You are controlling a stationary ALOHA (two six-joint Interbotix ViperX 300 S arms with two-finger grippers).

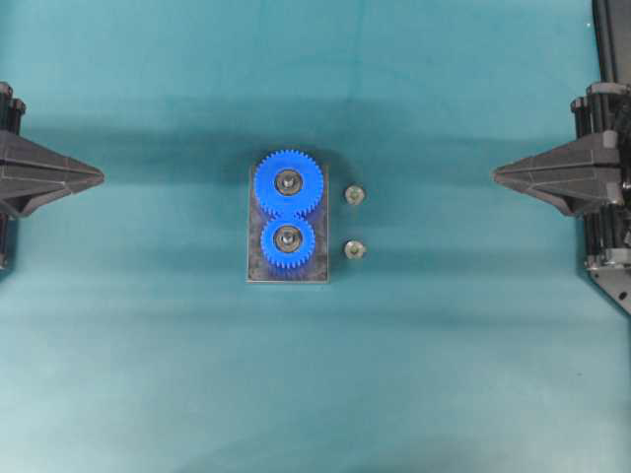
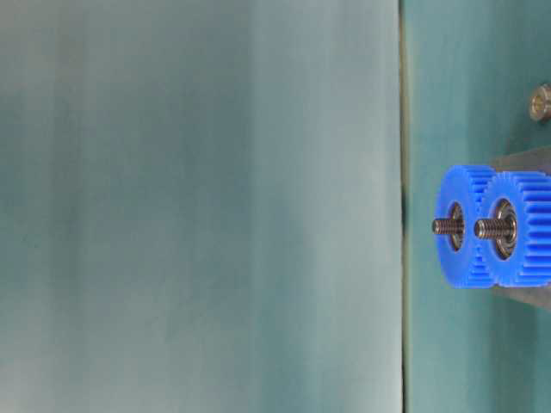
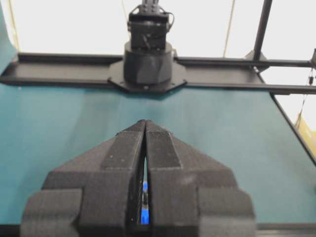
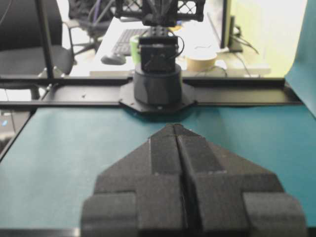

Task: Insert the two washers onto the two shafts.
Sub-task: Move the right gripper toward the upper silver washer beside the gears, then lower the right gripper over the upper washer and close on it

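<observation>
Two blue gears (image 1: pixel 287 183) (image 1: pixel 287 239) sit meshed on a grey plate (image 1: pixel 256 271) at the table's middle. A threaded metal shaft (image 1: pixel 288 181) (image 2: pixel 448 226) stands up through each gear; the nearer shaft (image 2: pixel 488 228) is in the table-level view too. Two small round metal washers (image 1: pixel 354 194) (image 1: pixel 355 249) lie on the cloth just right of the plate, and one washer (image 2: pixel 541 101) also shows at table level. My left gripper (image 1: pixel 99 177) (image 3: pixel 145 121) hovers shut at the far left, holding nothing. My right gripper (image 1: pixel 497 175) (image 4: pixel 176 126) is shut and empty at the far right.
Teal cloth (image 1: pixel 315 394) covers the table. The opposite arm's black base (image 3: pixel 147 61) (image 4: pixel 158 84) stands on a black rail at the table's edge in each wrist view. A desk with a keyboard (image 4: pixel 126 42) lies beyond the right wrist view's rail.
</observation>
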